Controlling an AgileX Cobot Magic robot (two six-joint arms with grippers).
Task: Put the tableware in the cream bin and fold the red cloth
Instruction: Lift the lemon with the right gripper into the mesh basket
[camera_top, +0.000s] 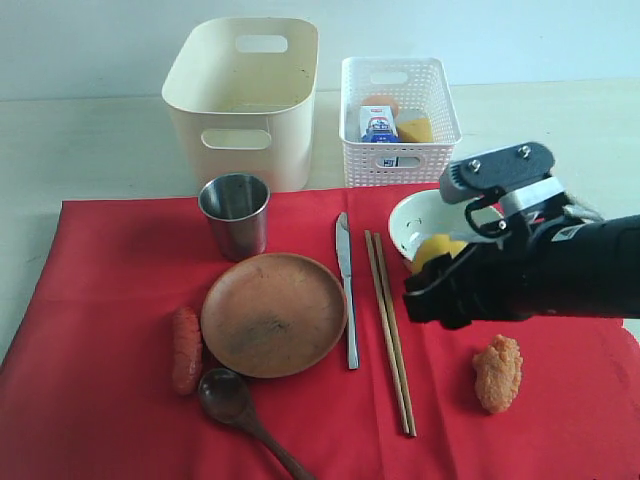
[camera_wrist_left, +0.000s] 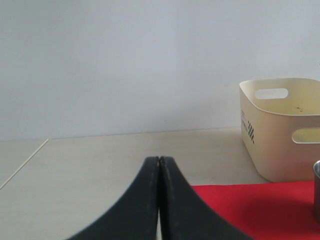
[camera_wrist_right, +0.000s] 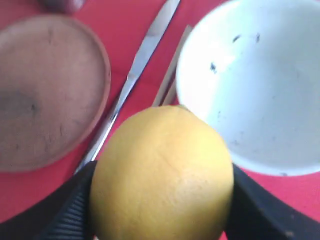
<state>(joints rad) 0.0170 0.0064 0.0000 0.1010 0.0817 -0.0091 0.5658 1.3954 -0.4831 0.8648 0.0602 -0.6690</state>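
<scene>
On the red cloth (camera_top: 120, 300) stand a steel cup (camera_top: 236, 213), a brown wooden plate (camera_top: 273, 313), a metal knife (camera_top: 346, 288), wooden chopsticks (camera_top: 390, 330), a dark wooden spoon (camera_top: 235, 402) and a white bowl (camera_top: 425, 222). The cream bin (camera_top: 243, 98) stands behind the cloth. My right gripper (camera_top: 437, 268) is shut on a yellow lemon (camera_wrist_right: 162, 175), held just in front of the white bowl (camera_wrist_right: 255, 85). The left gripper (camera_wrist_left: 159, 162) is shut and empty, off the cloth's left side, facing the back wall.
A white lattice basket (camera_top: 398, 120) right of the bin holds a milk carton, cheese and an orange item. A sausage (camera_top: 185, 348) lies left of the plate. An orange fried piece (camera_top: 497, 372) lies at the cloth's right.
</scene>
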